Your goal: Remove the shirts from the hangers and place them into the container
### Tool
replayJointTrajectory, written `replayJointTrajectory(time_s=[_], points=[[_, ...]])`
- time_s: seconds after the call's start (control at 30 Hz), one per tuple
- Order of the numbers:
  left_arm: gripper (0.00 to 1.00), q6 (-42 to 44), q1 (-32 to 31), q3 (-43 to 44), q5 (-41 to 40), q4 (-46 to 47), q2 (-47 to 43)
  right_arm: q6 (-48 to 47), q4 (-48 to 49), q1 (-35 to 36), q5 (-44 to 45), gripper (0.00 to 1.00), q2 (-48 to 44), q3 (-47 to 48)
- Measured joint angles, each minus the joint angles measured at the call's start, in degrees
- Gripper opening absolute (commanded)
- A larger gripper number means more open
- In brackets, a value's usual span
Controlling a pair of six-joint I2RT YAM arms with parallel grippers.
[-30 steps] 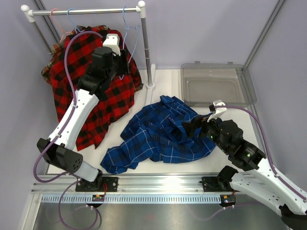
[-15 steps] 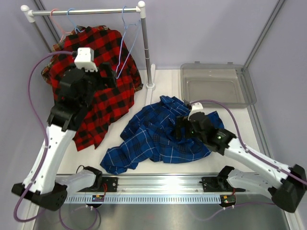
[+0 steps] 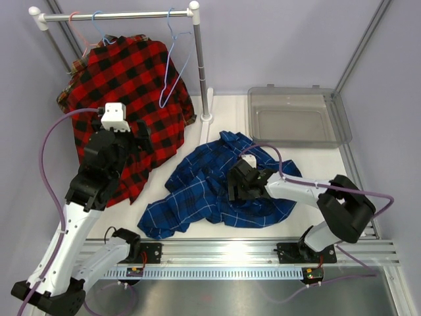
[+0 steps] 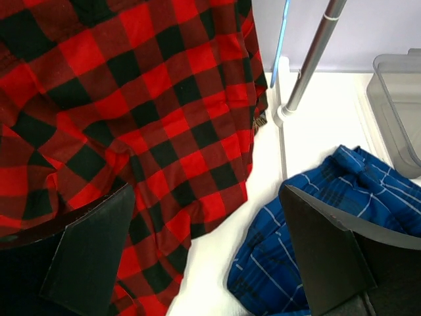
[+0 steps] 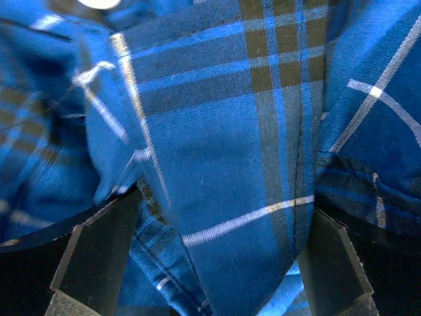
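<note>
The red-and-black shirt (image 3: 125,85) (image 4: 131,99) hangs from the rack at the left, with an olive shirt's edge (image 3: 66,92) behind it. A bare light-blue hanger (image 3: 174,59) (image 4: 281,39) dangles beside it. Another blue hanger (image 3: 99,29) and a pink one (image 3: 75,26) hook over the bar. The blue shirt (image 3: 204,197) (image 4: 342,197) (image 5: 217,131) lies crumpled mid-table. My left gripper (image 3: 141,135) (image 4: 205,197) is open and holds nothing, in front of the red shirt's lower hem. My right gripper (image 3: 235,186) (image 5: 220,210) is open, pressed into the blue shirt, a fold between its jaws. The container (image 3: 299,118) (image 4: 401,99) holds nothing.
The rack's right pole (image 3: 200,66) (image 4: 309,62) stands on a white foot between the red shirt and the container. The top bar (image 3: 118,14) runs along the back left. Purple-grey walls close in the sides, and a metal rail (image 3: 210,253) runs along the near edge.
My left gripper opened and drew back from the bare blue hanger, toward the near left. My right arm reached left and came down into the blue shirt.
</note>
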Motion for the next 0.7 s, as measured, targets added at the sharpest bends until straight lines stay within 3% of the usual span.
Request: replayJointTrajectory(time_s=[0.1, 0.13, 0.2, 0.23, 0.27, 0.3, 0.5, 0.6, 0.7], points=[[0.99, 0.5, 0.0, -0.1, -0.4, 0.9, -0.3, 0.3, -0.2, 0.1, 0.3, 0.68, 2.9, 1.2], [0.99, 0.6, 0.0, -0.1, -0.6, 1.1, -0.6, 0.4, 0.0, 0.1, 0.2, 0.54, 3.2, 1.5], [0.99, 0.8, 0.0, -0.1, -0.8, 1.4, -1.0, 0.7, 0.3, 0.1, 0.0, 0.4, 4.4, 2.4], [0.99, 0.9, 0.0, -0.1, -0.9, 1.6, -1.4, 0.6, 0.5, 0.1, -0.3, 0.29, 5.0, 2.9], [0.99, 0.9, 0.0, -0.1, -1.0, 1.6, -1.6, 0.6, 1.0, 0.1, -0.8, 0.1, 5.4, 3.2], [0.99, 1.0, 0.0, -0.1, -1.2, 1.6, -1.8, 0.6, 1.8, 0.1, -1.4, 0.03, 5.6, 3.3], [0.99, 1.0, 0.0, -0.2, -1.5, 1.7, -2.3, -1.1, 2.5, 0.2, -2.8, 0.0, 4.3, 3.2], [0.99, 1.0, 0.0, -0.2, -1.5, 1.7, -2.3, -2.9, -0.7, 0.2, -3.3, 0.0, -0.8, 4.3], [0.99, 1.0, 0.0, -0.2, -1.5, 1.7, -2.5, -5.6, -6.3, 0.1, -2.6, 0.0, -7.4, 11.5]])
